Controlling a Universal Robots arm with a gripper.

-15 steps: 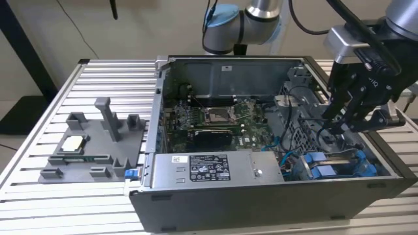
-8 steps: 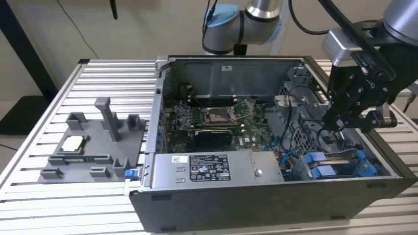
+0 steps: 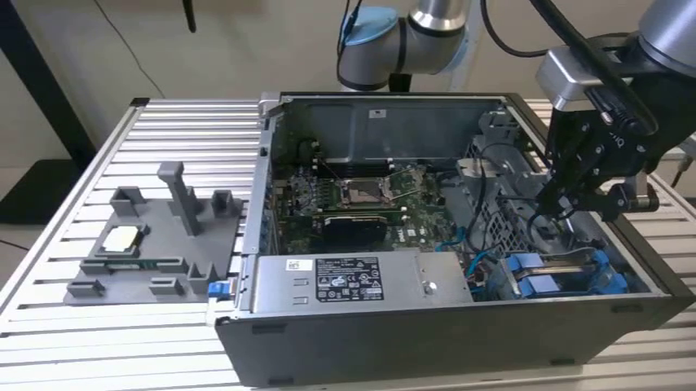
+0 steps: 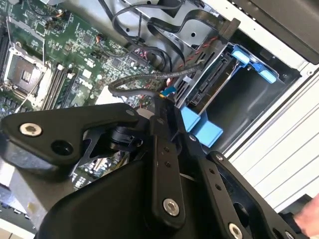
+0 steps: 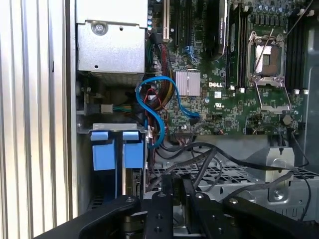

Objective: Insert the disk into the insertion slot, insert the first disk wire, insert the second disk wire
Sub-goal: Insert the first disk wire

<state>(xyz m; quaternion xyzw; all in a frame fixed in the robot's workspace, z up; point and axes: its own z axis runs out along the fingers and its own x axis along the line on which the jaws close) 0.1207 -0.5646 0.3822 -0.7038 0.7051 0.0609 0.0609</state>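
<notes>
The disk (image 4: 212,82) sits in the insertion slot (image 4: 241,107), framed by its bright blue carrier. In the exterior view this is the near corner of the open computer case (image 3: 435,350), toward the exterior view's right. Just beside the slot, along the case's near wall, lies the grey labelled power-supply box (image 3: 359,281).

The end effector (image 4: 164,102) hangs inside the case, above the bay and a little behind it. It is closed on the blue-tipped plug of a black disk wire (image 4: 168,91). The plug is still some way from the disk's exposed edge, and the two do not touch. Loose black cables trail over the perforated cage (image 5: 234,174) near the fingers.

Farther back the green motherboard (image 3: 359,195) lies flat on the case floor. A grey fixture tray (image 3: 152,244) rests on the slatted surface (image 3: 185,130) at the exterior view's left, well apart from the case. The arm (image 3: 425,32) rises behind the case's far wall.
</notes>
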